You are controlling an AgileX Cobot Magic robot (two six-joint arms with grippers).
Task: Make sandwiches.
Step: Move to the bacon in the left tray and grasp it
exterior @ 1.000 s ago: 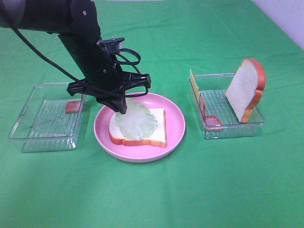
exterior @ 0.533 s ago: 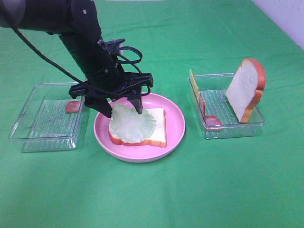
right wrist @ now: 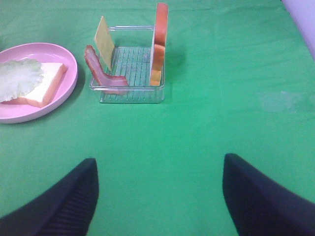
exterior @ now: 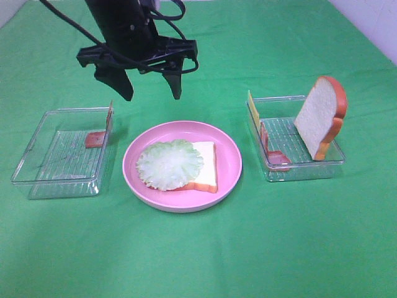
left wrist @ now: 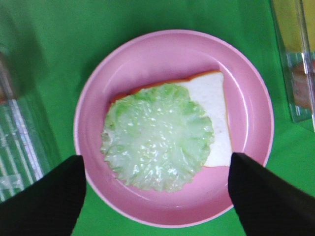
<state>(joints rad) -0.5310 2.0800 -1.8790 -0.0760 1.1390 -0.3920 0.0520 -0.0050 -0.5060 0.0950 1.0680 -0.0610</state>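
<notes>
On the pink plate point(exterior: 226, 146) lies one white bread slice point(exterior: 205, 164) with orange-brown crust, and a pale green lettuce leaf point(exterior: 169, 164) rests on its left part. My left gripper point(exterior: 151, 93) hangs open well above the plate's far side, holding nothing. The left wrist view looks straight down on the lettuce point(left wrist: 157, 142), the bread point(left wrist: 214, 108) and the plate point(left wrist: 246, 83), with the open left gripper point(left wrist: 156, 158) framing them. The right gripper point(right wrist: 160, 160) is open and empty over bare cloth, short of the right tray point(right wrist: 130, 93).
The right clear tray point(exterior: 304, 167) holds an upright bread slice point(exterior: 319, 118), a yellow cheese slice point(exterior: 253, 112) and bacon strips point(exterior: 276, 156). The left clear tray point(exterior: 49, 180) holds a small reddish bacon piece point(exterior: 95, 139). Green cloth covers the table.
The left gripper opened, let go of the lettuce onto the bread, and rose up and away from the plate. The lettuce now lies flat.
</notes>
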